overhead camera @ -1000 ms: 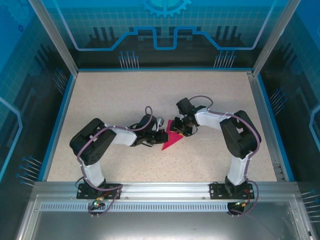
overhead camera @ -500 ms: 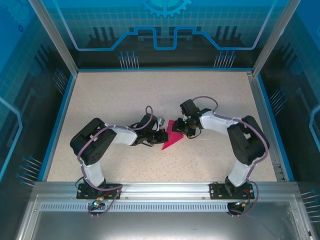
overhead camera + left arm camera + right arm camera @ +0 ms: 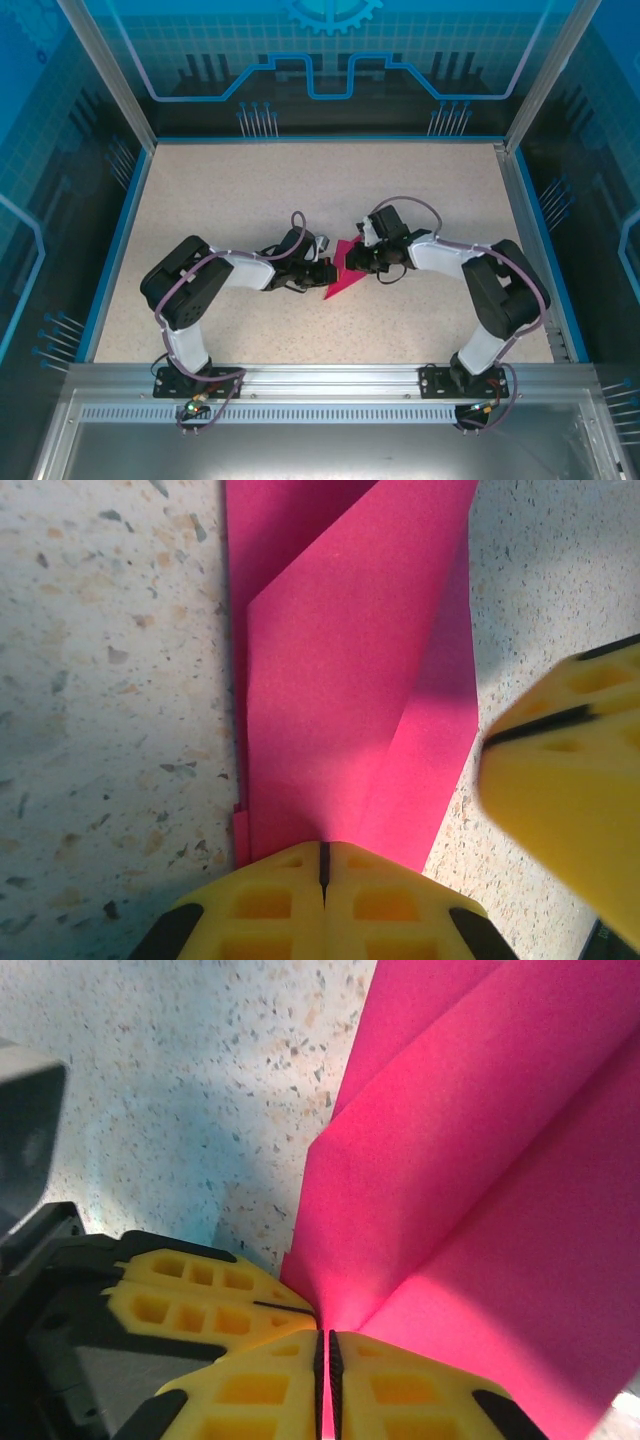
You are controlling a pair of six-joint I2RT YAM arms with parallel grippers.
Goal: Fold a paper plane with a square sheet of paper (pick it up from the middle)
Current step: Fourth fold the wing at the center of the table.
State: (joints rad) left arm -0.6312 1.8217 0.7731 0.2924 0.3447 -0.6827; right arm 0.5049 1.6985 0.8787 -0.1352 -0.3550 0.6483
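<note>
The sheet of paper [image 3: 342, 273] is magenta-pink and folded into a narrow pointed shape at the table's middle. My left gripper [image 3: 324, 272] is at its left side. In the left wrist view its yellow fingers [image 3: 323, 865] are shut, tips resting on the paper's [image 3: 340, 660] near end, with no pink in the slit. My right gripper [image 3: 358, 262] meets the paper from the right. In the right wrist view it [image 3: 327, 1345] is closing on a raised fold of the paper [image 3: 480, 1180], pink showing between the pads. The left gripper's fingers [image 3: 200, 1300] sit just beside it.
The speckled table [image 3: 250, 190] is walled by a blue rim [image 3: 120, 240] and glass panels. An aluminium rail [image 3: 330, 378] carries both arm bases at the near edge. The two wrists nearly touch over the paper.
My right gripper has risen a little and is closing on the paper's fold, and its elbow has swung outward to the right. The left arm has held still.
</note>
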